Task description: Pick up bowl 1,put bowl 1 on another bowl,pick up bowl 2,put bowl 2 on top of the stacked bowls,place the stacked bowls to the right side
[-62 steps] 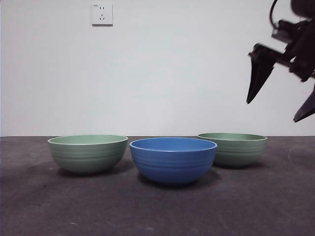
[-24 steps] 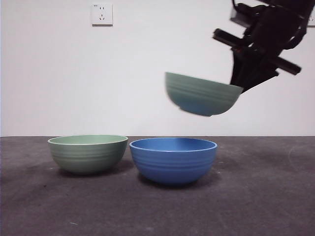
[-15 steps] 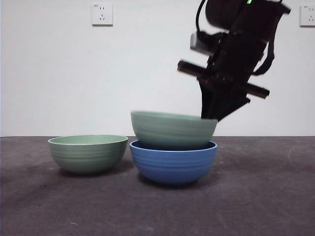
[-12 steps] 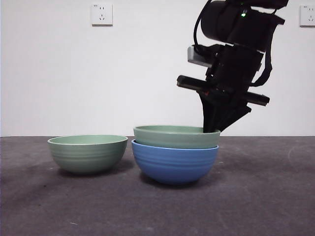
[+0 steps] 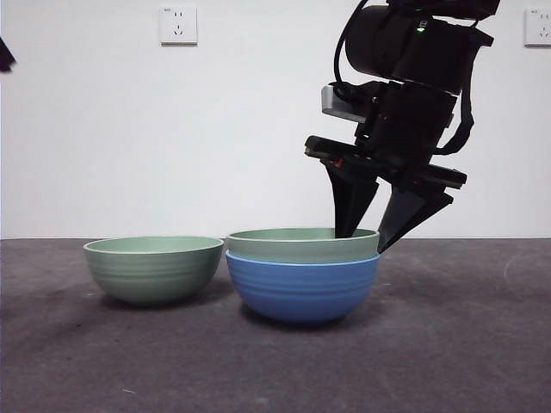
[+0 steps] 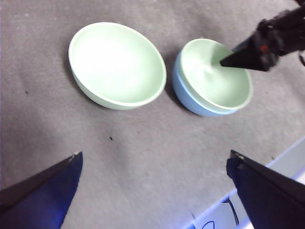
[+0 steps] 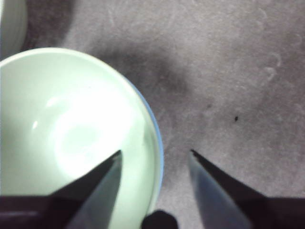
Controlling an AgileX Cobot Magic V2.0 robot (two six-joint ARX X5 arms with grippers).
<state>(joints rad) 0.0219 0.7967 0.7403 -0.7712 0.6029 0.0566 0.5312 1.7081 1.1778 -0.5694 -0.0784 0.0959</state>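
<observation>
Right tool (image 5: 367, 243) sits at the rim of the green bowl (image 5: 302, 244) that is nested inside the blue bowl (image 5: 302, 288), jaws spread wide, one jaw tip inside the green bowl and the other outside the rim, not gripping anything. Right wrist view shows the same: rim of the green bowl (image 7: 71, 138) passes between the two open jaws, thin blue edge of the blue bowl (image 7: 160, 151) peeking out under it. So bowl 1 looks placed and let go; the first stack step reads as done, release stage. Second green bowl (image 5: 153, 268) stands alone on the desk (image 5: 465, 344), just beside the stack, close but whether touching is hard to tell from the front; left wrist view shows a small gap between that bowl (image 6: 116, 64) and the stack (image 6: 212, 78). Left tool (image 6: 152, 191) hangs above the desk near both bowls, jaws wide apart, empty; it shows only as a black tip at the top corner in the front view. Next move likely: right tool lifts clear of the rim without nudging the stack, then one tool goes to the lone green bowl, clamps its rim, and carries it onto the stack. Moving the whole stack to the right side not yet started.
</observation>
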